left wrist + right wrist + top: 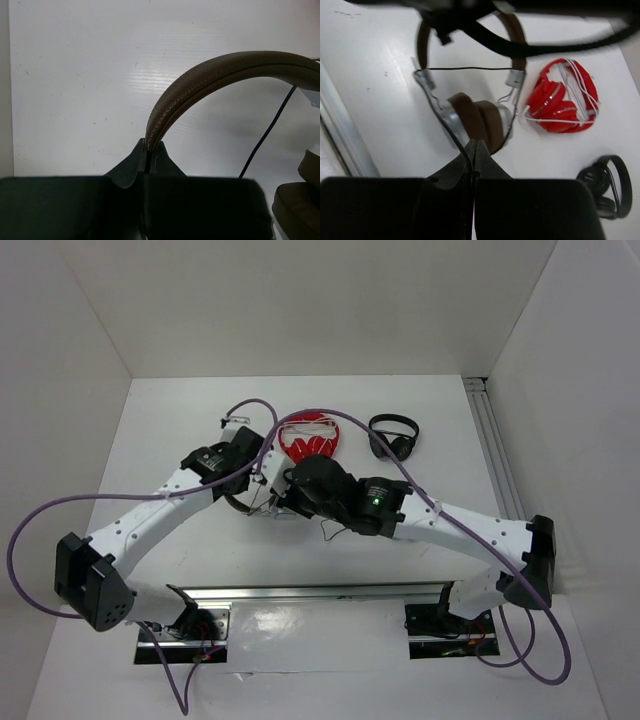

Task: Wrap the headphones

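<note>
The headphones (479,119) have a brown headband (200,80), brown ear pads and silver cups, with the two cups folded together. They hang between the two wrists and are mostly hidden under them in the top view, where only part of the headphones (236,503) shows. My left gripper (148,146) is shut on the headband's edge. My right gripper (475,146) is shut on the thin dark cable (437,107), just below the ear pads. One stretch of that cable runs taut across between the headband's arms. In the top view the left gripper (260,478) and right gripper (286,500) nearly meet.
A red pair of headphones with a white cord (562,97) lies just beside the brown pair, seen as the red pair (310,435) from above. A small black pair (393,435) lies further right. An aluminium rail (495,455) runs along the right edge.
</note>
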Robot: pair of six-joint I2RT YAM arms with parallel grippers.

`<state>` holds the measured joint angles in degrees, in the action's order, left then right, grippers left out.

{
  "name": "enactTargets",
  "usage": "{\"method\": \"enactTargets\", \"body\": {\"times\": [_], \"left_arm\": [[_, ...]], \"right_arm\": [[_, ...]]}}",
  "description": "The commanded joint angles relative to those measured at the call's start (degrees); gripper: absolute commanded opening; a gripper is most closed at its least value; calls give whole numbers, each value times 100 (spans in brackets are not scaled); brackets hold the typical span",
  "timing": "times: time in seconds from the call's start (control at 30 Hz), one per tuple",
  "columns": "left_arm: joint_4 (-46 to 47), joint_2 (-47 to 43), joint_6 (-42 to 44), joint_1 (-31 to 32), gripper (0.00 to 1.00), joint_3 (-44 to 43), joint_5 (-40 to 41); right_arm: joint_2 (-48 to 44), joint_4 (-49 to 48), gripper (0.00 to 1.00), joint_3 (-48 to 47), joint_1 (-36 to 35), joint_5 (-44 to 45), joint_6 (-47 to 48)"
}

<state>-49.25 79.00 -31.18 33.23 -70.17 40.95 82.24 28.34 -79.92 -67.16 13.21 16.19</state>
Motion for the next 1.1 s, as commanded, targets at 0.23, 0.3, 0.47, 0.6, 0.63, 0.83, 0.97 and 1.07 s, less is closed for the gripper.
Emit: {"method": "enactTargets", "body": {"times": [0.23,0.3,0.47,0.6,0.63,0.83,0.97,1.07], "left_arm": [[600,-1588,779,104,0,820,-1131],[732,-1712,867,262,0,890,-1299],[663,-1835,921,605,0,891,-1353],[470,-1967,851,772,0,838,-994],[469,-1968,850,833,0,838,-757],[338,-1906,657,834,0,838,-640],[398,-1958,718,887,0,838,-807],[399,-2029,718,887,0,891,-887]], "right_arm": [[-630,-1953,0,644,667,1245,-19],[-569,-2008,0,697,809,1245,-80],[-366,-2131,0,697,1256,1105,-20],[-226,-2052,2,619,1643,1026,34],[-226,-2052,2,548,1705,973,34],[-532,-2104,26,495,2162,815,-72],[-586,-2104,26,241,2593,167,-186],[-472,-2043,9,240,2708,-361,-344]]}}
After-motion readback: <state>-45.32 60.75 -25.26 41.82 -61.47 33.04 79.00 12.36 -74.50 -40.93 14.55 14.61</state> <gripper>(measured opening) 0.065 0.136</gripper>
